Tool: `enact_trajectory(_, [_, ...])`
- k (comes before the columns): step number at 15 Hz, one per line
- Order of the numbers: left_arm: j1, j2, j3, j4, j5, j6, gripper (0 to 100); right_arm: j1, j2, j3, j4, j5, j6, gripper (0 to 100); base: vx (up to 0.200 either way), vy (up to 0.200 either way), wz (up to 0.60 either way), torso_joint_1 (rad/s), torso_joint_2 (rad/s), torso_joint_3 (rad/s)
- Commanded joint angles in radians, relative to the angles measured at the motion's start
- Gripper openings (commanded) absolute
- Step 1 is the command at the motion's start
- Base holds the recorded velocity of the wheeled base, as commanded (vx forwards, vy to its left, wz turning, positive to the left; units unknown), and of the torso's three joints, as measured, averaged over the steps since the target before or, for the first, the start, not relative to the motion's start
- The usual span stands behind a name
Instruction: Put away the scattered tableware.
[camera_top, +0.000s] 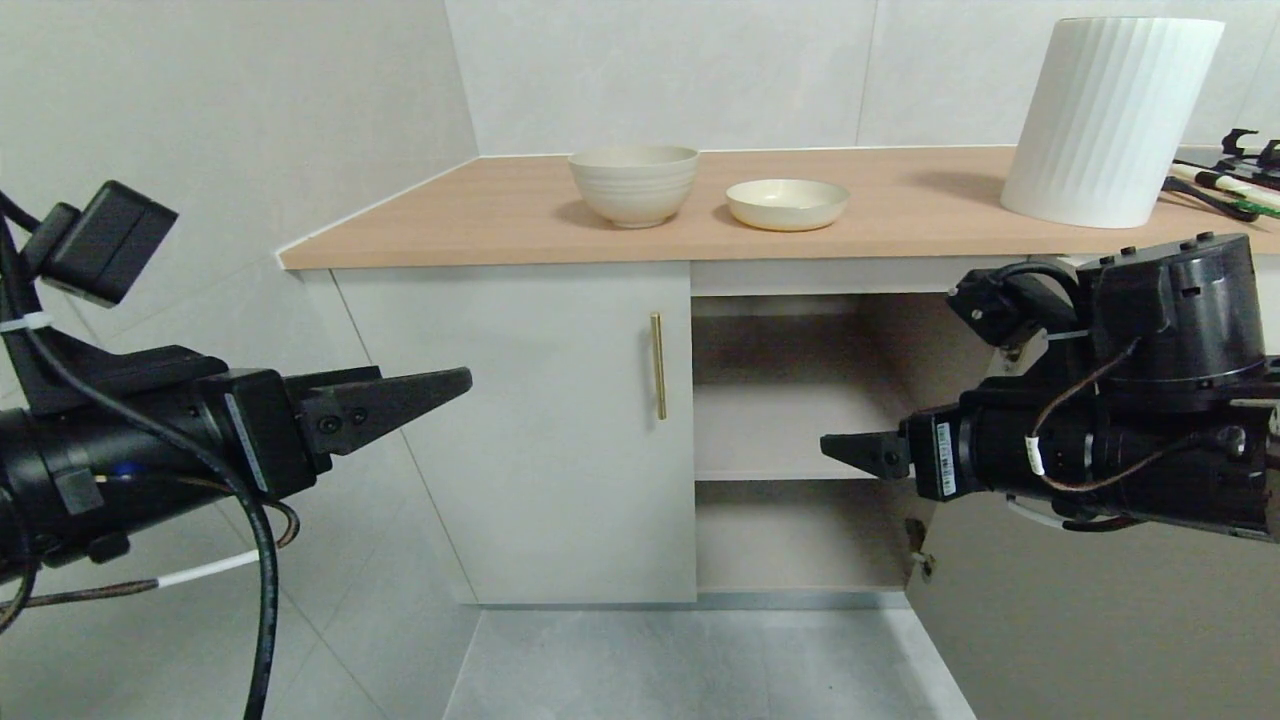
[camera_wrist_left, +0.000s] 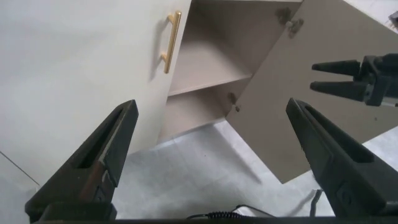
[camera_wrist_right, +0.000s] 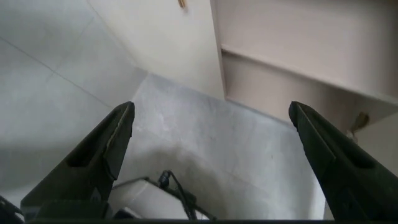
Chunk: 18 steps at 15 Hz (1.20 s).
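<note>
With left gripper (camera_wrist_left: 211, 106) and right gripper (camera_wrist_right: 211, 106) gaping empty, we could clip the open cupboard door (camera_top: 1060, 630) rising for the bowl (camera_top: 633, 183).

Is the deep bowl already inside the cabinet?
No, the bowl sits on the countertop, beside the shallow dish.

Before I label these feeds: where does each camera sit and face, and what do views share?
Head view: on the head, facing forward-down at counter, bowl, dish, open cabinet; left gripper, right gripper show.
Left wrist view: on that wrist, facing the cabinet; own open fingers show.
Right wrist view: on that wrist, facing floor and cabinet; own fingers show.
Shared: head and left wrist both show gold handle, right gripper.
</note>
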Motion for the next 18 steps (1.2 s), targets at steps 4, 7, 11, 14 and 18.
enact_trajectory(4, [0.002, -0.002, -0.012, 0.000, 0.001, 0.000, 100, 0.019, -0.044, -0.002, 0.024, -0.001, -0.001, 100, 0.000, 0.000, 0.00, 0.000, 0.00, 0.000])
enact_trajectory(7, [0.003, -0.005, -0.015, 0.004, 0.001, 0.000, 100, 0.019, -0.052, 0.002, 0.024, -0.001, -0.001, 100, 0.067, 0.000, 0.00, -0.001, 0.00, 0.002])
enact_trajectory(11, [0.003, -0.002, -0.015, 0.004, -0.001, 0.000, 100, 0.019, -0.066, 0.035, 0.013, 0.009, -0.002, 100, 0.200, 0.000, 0.00, -0.001, 0.00, 0.007])
enact_trajectory(14, [0.003, 0.001, -0.015, 0.004, -0.002, -0.002, 100, 0.019, -0.074, 0.040, 0.010, 0.007, -0.005, 100, 0.200, 0.000, 0.00, 0.007, 0.00, 0.002])
enact_trajectory(18, [0.003, 0.006, -0.015, 0.004, -0.002, -0.002, 100, 0.019, -0.075, 0.040, 0.010, 0.006, -0.005, 100, 0.200, 0.000, 0.00, 0.005, 0.01, 0.000])
